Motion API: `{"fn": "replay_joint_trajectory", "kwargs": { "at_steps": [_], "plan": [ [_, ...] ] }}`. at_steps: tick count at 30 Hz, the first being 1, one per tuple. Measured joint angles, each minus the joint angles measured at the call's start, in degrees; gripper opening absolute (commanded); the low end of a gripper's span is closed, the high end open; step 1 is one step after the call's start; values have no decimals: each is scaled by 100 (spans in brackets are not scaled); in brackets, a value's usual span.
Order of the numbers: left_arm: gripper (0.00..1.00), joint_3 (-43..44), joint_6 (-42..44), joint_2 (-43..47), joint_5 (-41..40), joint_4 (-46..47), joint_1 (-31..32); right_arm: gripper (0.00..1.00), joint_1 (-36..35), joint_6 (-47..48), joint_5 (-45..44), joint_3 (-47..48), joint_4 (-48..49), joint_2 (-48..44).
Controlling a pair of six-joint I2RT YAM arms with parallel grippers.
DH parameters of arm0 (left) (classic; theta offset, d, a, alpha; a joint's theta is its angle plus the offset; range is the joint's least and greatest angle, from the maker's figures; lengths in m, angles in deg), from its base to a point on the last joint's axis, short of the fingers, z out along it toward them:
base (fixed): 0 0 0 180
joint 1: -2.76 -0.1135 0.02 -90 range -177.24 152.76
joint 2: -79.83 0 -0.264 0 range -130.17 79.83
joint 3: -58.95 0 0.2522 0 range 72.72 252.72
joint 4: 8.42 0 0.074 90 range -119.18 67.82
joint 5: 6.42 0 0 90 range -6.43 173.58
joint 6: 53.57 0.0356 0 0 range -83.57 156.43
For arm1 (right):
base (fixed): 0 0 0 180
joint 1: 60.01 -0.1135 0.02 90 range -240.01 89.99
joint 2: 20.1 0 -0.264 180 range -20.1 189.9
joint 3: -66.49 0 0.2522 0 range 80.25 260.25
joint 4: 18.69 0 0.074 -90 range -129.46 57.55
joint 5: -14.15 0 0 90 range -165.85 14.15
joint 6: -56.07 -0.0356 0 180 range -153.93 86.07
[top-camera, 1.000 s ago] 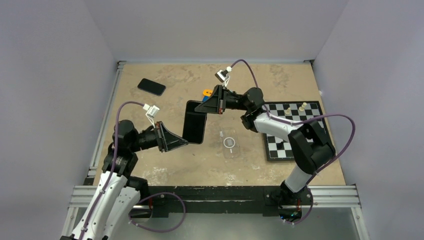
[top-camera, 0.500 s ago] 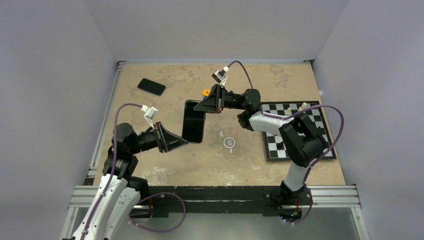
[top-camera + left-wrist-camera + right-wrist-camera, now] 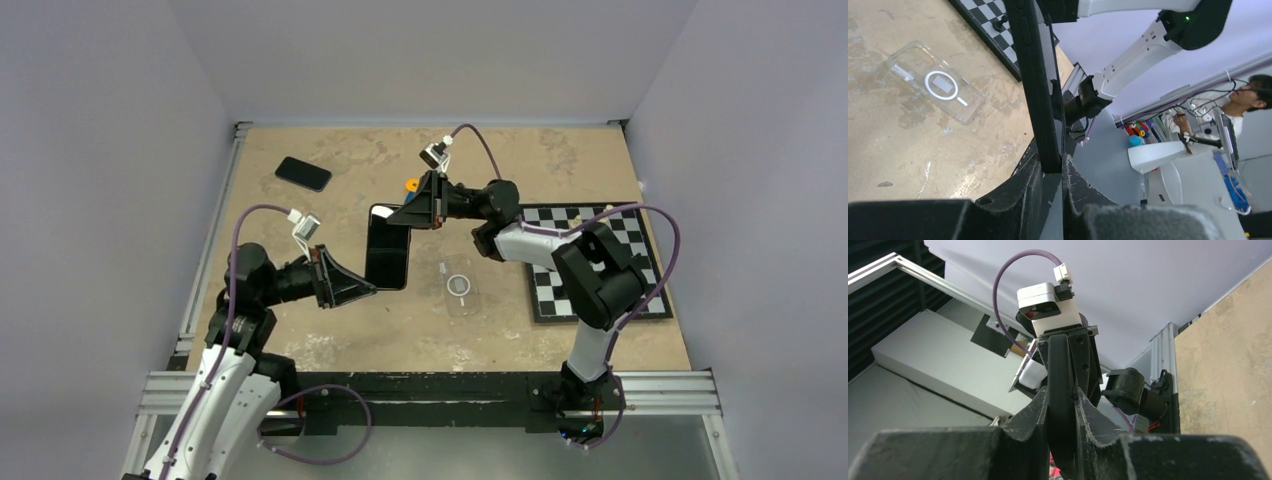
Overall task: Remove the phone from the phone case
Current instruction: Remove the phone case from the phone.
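A black phone (image 3: 387, 247) is held screen up in the air over the table's middle, gripped at both ends. My left gripper (image 3: 372, 287) is shut on its lower end; the left wrist view shows the phone edge-on (image 3: 1035, 75) between my fingers (image 3: 1052, 167). My right gripper (image 3: 396, 213) is shut on its upper end; the right wrist view shows the phone edge-on (image 3: 1060, 365) pinched between the fingers (image 3: 1060, 395). A clear phone case with a white ring (image 3: 458, 286) lies flat and empty on the table to the right, also seen in the left wrist view (image 3: 935, 82).
A second black phone (image 3: 303, 173) lies at the back left. A chessboard (image 3: 590, 262) with a few pieces lies at the right. A small orange and blue object (image 3: 411, 184) sits behind the right gripper. The metal rail (image 3: 430, 390) runs along the near edge.
The right arm's elbow and cable have swung slightly left and the held phone has shifted a little left. The left arm has barely moved. Both grips are unchanged.
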Motion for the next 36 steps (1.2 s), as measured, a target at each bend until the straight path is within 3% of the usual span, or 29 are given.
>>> {"fn": "replay_joint_trajectory", "kwargs": {
  "at_steps": [14,25,36],
  "plan": [
    [0,501,708,-205,708,90,2,0,-175,-1399,286,986,769,691],
    [0,688,1528,55,-144,-1073,50,0,-348,-1864,57,1373,817,1311],
    [0,472,1670,562,-442,-1047,50,0,-479,-1888,-94,1482,826,1464]
  ]
}}
